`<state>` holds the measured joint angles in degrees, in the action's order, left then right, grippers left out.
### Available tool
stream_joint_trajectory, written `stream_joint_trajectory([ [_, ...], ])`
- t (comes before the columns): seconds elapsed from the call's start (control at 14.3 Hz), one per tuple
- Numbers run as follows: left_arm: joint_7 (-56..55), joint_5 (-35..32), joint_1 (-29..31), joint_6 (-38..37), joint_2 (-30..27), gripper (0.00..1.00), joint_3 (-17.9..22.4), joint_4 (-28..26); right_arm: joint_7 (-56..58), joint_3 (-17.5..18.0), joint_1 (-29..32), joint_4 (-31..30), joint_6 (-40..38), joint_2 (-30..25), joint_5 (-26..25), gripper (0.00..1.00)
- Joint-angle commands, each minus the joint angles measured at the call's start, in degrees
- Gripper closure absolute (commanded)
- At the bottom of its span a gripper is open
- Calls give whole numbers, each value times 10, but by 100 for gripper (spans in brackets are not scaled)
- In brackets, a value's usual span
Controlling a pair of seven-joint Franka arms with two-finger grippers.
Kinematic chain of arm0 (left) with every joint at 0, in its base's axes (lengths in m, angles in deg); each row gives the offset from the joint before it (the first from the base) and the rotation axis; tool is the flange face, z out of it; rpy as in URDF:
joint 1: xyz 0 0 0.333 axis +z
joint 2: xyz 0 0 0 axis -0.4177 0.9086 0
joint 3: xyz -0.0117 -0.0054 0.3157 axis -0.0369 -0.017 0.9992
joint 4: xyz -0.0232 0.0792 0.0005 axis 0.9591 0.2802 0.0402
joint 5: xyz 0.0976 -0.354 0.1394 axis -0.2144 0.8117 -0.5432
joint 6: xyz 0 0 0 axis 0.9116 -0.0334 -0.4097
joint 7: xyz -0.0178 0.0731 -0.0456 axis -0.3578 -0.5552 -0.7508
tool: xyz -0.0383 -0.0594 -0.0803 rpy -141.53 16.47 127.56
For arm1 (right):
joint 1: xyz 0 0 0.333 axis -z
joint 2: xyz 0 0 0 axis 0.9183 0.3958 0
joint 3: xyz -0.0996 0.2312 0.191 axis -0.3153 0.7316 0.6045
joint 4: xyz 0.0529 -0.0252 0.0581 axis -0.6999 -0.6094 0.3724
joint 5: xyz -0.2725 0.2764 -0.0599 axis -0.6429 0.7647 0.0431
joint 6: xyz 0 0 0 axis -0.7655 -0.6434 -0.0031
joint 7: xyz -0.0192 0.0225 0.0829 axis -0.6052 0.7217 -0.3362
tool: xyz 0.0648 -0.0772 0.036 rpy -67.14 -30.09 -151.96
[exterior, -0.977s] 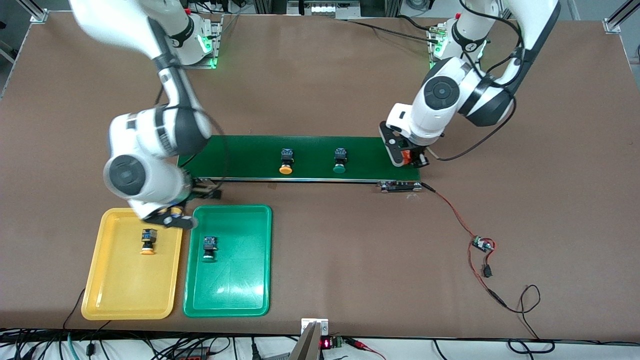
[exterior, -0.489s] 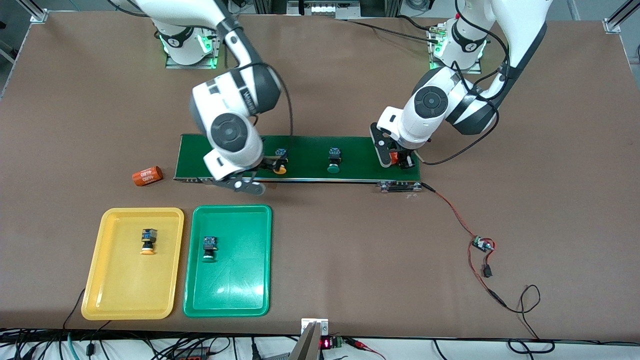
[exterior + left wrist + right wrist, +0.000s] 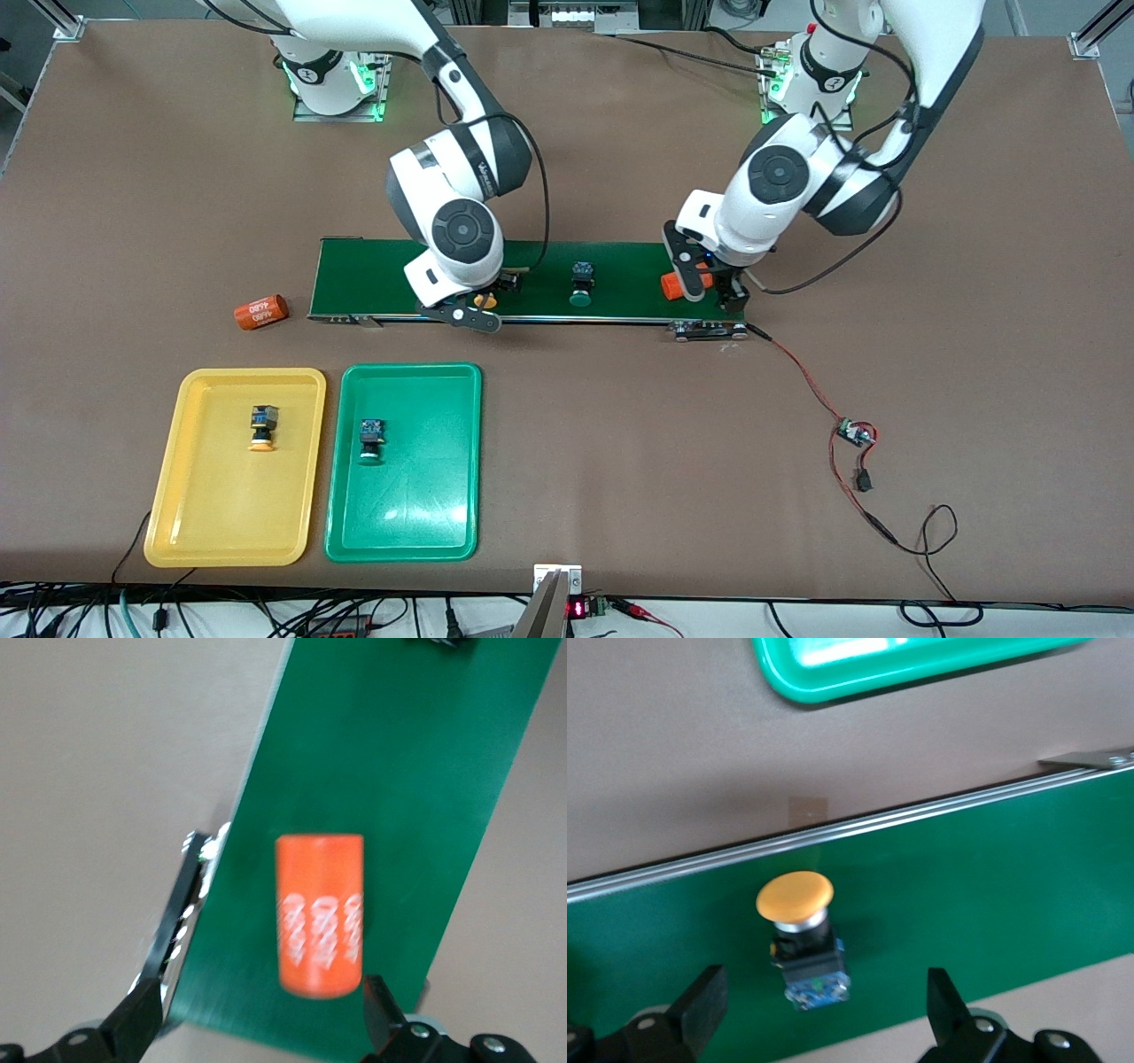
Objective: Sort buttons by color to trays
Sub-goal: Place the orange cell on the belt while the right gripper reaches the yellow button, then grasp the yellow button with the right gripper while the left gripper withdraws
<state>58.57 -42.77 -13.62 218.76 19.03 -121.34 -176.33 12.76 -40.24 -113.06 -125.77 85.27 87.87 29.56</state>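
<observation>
Buttons on belt (image 3: 372,275) and in trays, both grippers spread.
Orange cylinder (image 3: 261,312) lies on the table off the belt's end; right gripper (image 3: 469,312) straddles the yellow button (image 3: 799,935); left gripper (image 3: 704,288), holding nothing, hangs over another cylinder (image 3: 320,914).

The right arm is reaching down from its base, its wrist bent low and the right gripper (image 3: 474,310) spreading wide. The left arm is folding at the elbow, the left gripper (image 3: 704,288) hanging spread wide.
</observation>
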Motion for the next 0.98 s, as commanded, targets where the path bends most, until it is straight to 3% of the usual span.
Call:
stream_joint_trajectory([
  [0.0, 6, 104, 4, -99, -79, 0, 46, 30, -13, -6, -8, -3, 32, 20, 7, 0],
  [0.21, -43, 140, -44, -158, -133, 0, 161, 50, -14, -6, -7, -5, 54, 43, 7, 3],
  [0.35, -122, 153, -58, -161, -162, 0, 213, 49, -14, -6, 0, -13, 54, 44, 7, 45],
  [0.56, -262, 153, -73, -178, -201, 0, 271, 50, -15, -9, 1, -13, 49, 37, 7, 76],
  [0.7, -313, 152, -105, -206, -216, 0, 336, 77, -16, -11, 5, -9, 48, 27, 7, 83],
  [0.91, -317, 142, -112, -348, -200, 0, 372, 201, -7, -17, 19, 1, 45, 5, 5, 85],
])
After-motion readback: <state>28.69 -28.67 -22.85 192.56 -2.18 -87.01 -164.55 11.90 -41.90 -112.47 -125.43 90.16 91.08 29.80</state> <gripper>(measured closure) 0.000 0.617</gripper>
